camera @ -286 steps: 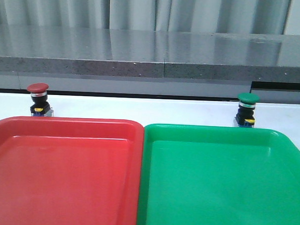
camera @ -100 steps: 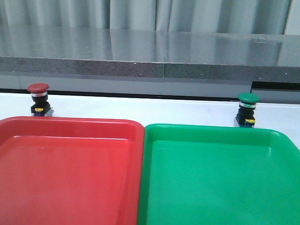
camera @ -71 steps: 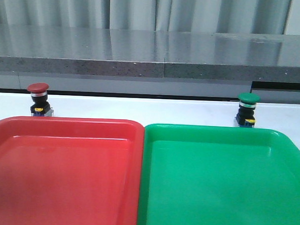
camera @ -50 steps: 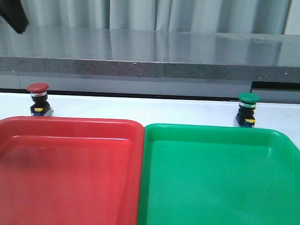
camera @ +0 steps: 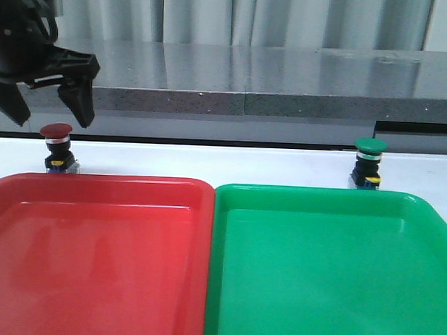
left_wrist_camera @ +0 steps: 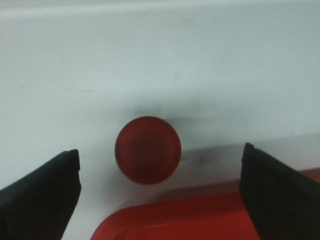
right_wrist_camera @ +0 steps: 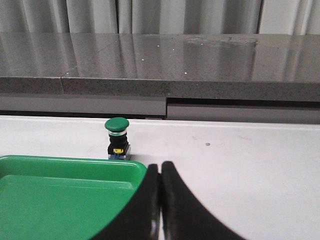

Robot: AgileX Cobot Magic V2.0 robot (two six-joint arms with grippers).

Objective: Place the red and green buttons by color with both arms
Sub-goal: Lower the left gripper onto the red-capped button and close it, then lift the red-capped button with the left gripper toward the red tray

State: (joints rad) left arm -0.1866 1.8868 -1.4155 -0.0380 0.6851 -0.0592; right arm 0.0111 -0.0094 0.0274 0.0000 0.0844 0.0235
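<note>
Left gripper (camera: pixel 51 114) is hanging at the upper left of the front frame, fingers spread wide, tips pointing down on either side of the red button (camera: pixel 57 130) and just above its cap. Not touching it. In the left wrist view the two fingers (left_wrist_camera: pixel 40 195) are showing at the lower corners, well apart, with the red button's (left_wrist_camera: pixel 148 149) round cap sitting between them, nearer the left one; nothing is standing between the fingers and the cap.

Red button is standing upright on the white table (camera: pixel 209 163), at the left of the front frame, just behind the back rim of the red tray (camera: pixel 97 183). That rim is lying close against the button's base; in the wrist view the tray corner (left_wrist_camera: pixel 165 217) is curving in right below the cap.

Green button (camera: pixel 370 148) is standing upright at the right of the front frame, just behind the back rim of the green tray (camera: pixel 319 194). The trays are lying side by side, edges touching at mid-frame, both filling the lower half.

Right gripper (right_wrist_camera: pixel 160 200) is not showing in the front view. In its wrist view the fingers are pressed together, holding nothing, over the near corner of the green tray (right_wrist_camera: pixel 60 165). The green button (right_wrist_camera: pixel 117 125) is standing beyond that rim, well apart from the fingertips.

A grey stone ledge (camera: pixel 272 84) is running behind the table, with a pleated curtain (camera: pixel 289 18) above it.
</note>
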